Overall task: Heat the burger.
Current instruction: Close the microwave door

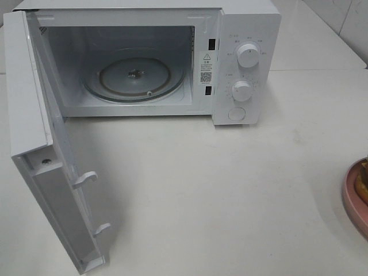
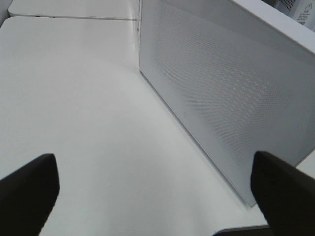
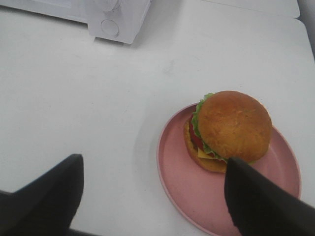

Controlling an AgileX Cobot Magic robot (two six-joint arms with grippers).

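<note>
The burger (image 3: 231, 128), with a glossy golden bun, green lettuce and a red and yellow filling, sits on a pink plate (image 3: 179, 179) in the right wrist view. My right gripper (image 3: 153, 162) hangs open above the table just short of the plate. One dark finger (image 3: 256, 201) overlaps the plate's near side. In the high view only a sliver of the burger (image 1: 363, 183) and the plate (image 1: 352, 200) shows at the right edge. My left gripper (image 2: 153, 162) is wide open over bare table beside the microwave door (image 2: 221, 93). Neither gripper shows in the high view.
The white microwave (image 1: 247, 23) stands at the back with its door (image 1: 34, 115) swung fully open toward the front left. A glass turntable (image 1: 135, 77) lies inside. Two knobs (image 1: 248, 56) and a round button (image 1: 236, 114) are on its right panel.
</note>
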